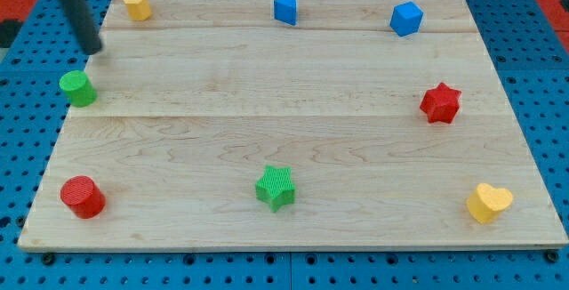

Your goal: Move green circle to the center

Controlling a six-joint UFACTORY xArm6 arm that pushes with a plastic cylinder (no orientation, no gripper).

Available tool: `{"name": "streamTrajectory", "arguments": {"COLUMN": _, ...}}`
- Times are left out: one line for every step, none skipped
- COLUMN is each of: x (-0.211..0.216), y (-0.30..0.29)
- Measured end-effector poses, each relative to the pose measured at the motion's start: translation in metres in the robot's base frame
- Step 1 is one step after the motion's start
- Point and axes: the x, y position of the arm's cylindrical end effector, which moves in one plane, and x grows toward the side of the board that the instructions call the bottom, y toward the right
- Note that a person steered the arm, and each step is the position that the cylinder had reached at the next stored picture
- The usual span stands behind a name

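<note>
Wooden board point(293, 130); ribbed green circle point(78, 87) upright.

My tip point(92, 52) sits just above green circle point(78, 88); red circle point(83, 196) well below it

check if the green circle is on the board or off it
On it: the green circle sits just inside the wooden board's left edge, my tip just above it.

Dark rod enters from the view's top left, tilted; my tip point(92, 51) rests low near the left edge.
</note>
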Motion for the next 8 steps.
{"name": "streamTrajectory", "arguments": {"x": 0.004, "y": -0.002}}
{"name": "streamTrajectory", "arguments": {"x": 0.058, "y": -0.001}}
{"name": "streamTrajectory", "arguments": {"x": 0.128, "y": -0.001}}
{"name": "streamTrajectory", "arguments": {"x": 0.123, "y": 0.052}}
{"name": "streamTrajectory", "arguments": {"x": 0.096, "y": 0.041}}
{"name": "streamTrajectory", "arguments": {"x": 0.071, "y": 0.037}}
{"name": "streamTrajectory", "arguments": {"x": 0.056, "y": 0.037}}
{"name": "streamTrajectory", "arguments": {"x": 0.062, "y": 0.110}}
